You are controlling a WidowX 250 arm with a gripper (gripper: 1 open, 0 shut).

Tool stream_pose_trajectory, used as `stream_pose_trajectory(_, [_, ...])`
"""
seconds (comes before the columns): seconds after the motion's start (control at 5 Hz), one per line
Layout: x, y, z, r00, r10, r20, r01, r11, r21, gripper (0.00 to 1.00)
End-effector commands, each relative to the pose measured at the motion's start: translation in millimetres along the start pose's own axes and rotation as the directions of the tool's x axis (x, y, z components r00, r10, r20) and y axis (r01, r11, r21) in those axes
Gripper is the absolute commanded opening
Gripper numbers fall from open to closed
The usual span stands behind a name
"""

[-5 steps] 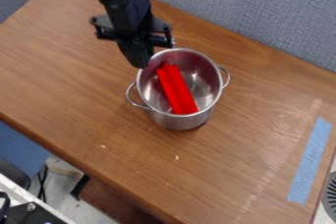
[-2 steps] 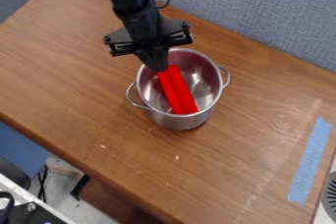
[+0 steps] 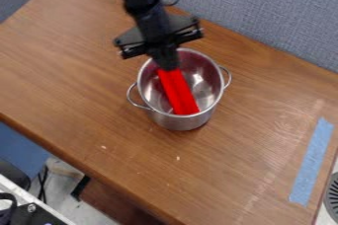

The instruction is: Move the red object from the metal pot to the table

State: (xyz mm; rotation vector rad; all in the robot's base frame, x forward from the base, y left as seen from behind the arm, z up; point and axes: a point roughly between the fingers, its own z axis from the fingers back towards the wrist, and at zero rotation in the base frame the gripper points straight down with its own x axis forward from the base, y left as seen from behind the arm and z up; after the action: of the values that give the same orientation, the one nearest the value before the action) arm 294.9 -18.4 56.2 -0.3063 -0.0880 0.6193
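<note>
The red object (image 3: pixel 176 89), a long flat-sided block, lies slanted inside the metal pot (image 3: pixel 199 115), its upper end leaning toward the pot's back-left rim. The pot is shiny steel with small loop handles and stands mid-table on the brown wood-grain table (image 3: pixel 79 81). My gripper (image 3: pixel 165 59) comes down from the top of the view, right over the back rim and the block's upper end. Its dark fingers are shut and narrow. Whether they touch the block I cannot tell; nothing appears to be held between them.
A strip of light blue tape (image 3: pixel 311 158) runs along the table's right side. The table's front edge drops off to a floor with cables at the lower left. A grey wall stands behind the table.
The gripper has moved right and slightly down, from beside the pot's left rim to over the block's upper end. Pot and block have not moved.
</note>
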Motion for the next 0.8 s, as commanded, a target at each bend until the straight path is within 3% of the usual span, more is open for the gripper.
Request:
stream_pose_trajectory(0.0, [-1.2,-42,35.4,0.997,-0.053,0.060,0.057,0.997,-0.057,0.00])
stream_pose_trajectory(0.2, [6.6,-40,7.6,0.995,-0.070,0.073,0.070,0.998,-0.003,0.00])
stream_pose_trajectory(0.4, [18.1,-19,-9.7,0.998,-0.048,0.050,0.048,0.999,0.001,0.00])
stream_pose_trajectory(0.6, [12.1,-37,-6.5,0.999,-0.035,0.013,0.035,0.999,0.022,0.00])
